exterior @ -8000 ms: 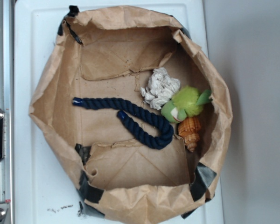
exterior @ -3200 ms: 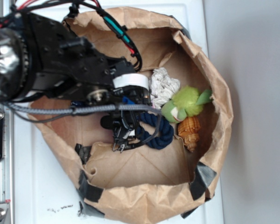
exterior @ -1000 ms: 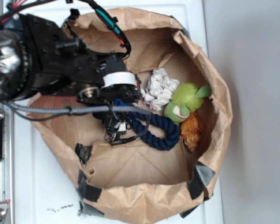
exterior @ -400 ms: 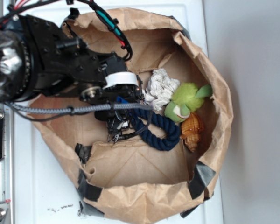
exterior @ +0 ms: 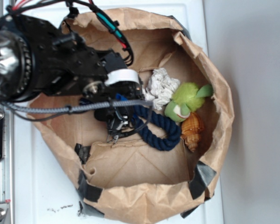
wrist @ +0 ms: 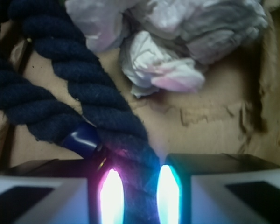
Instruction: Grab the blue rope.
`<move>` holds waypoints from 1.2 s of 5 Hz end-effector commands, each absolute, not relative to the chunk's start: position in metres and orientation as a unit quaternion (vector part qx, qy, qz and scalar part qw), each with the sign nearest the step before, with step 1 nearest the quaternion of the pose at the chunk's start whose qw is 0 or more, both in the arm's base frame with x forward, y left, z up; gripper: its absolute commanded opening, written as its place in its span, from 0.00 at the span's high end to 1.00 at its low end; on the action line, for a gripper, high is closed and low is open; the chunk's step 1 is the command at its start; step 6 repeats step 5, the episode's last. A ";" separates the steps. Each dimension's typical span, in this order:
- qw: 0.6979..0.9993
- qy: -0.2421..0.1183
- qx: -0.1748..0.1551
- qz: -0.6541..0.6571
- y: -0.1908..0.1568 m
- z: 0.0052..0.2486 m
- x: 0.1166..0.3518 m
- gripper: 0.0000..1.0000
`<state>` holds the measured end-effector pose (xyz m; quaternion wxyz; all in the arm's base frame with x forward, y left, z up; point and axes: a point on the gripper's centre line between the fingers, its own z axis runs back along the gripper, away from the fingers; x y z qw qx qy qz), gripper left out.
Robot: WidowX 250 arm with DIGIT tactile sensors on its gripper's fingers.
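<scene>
The gripper [wrist: 135, 186] sits at the bottom of the wrist view with its two fingers [wrist: 42, 191] closed against a strand of the blue rope [wrist: 88, 100], which fills the narrow gap between them; coloured light glows along both inner edges of that gap. Just left of the gripper, the rope's brighter blue bound end [wrist: 81, 138] lies against the pinched strand, and a second strand runs off to the left edge of the frame. Both strands climb toward the upper left of the wrist view. In the upper middle and upper right of that view lies a crumpled white bundle [wrist: 177, 42], close to the rope, on the brown paper floor.

In the exterior view the gripper [exterior: 115, 125] points down into an open brown paper bag [exterior: 130, 196], left of the bag's centre, with the black arm [exterior: 46, 60] filling the upper left of the frame. A grey braided cable [exterior: 74, 108] crosses from the left edge toward the gripper. The blue rope [exterior: 163, 135] curves out from under the gripper to the right and bends back in a hook near the middle of the bag floor. To its upper right is the white bundle [exterior: 161, 86], and right of that a green plush toy [exterior: 186, 103], with a brown shell [exterior: 192, 130] just below the toy, beside the rope's bend. The bag rests on a white surface [exterior: 37, 186].
</scene>
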<state>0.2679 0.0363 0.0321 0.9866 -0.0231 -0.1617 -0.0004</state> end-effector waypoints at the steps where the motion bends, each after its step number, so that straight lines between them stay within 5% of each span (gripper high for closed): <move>1: 0.975 -0.209 -0.071 0.015 0.040 0.123 0.263 1.00; 3: 0.975 -0.183 -0.124 0.035 0.043 0.185 0.265 1.00; 6: 0.974 -0.196 -0.097 0.067 0.032 0.212 0.266 1.00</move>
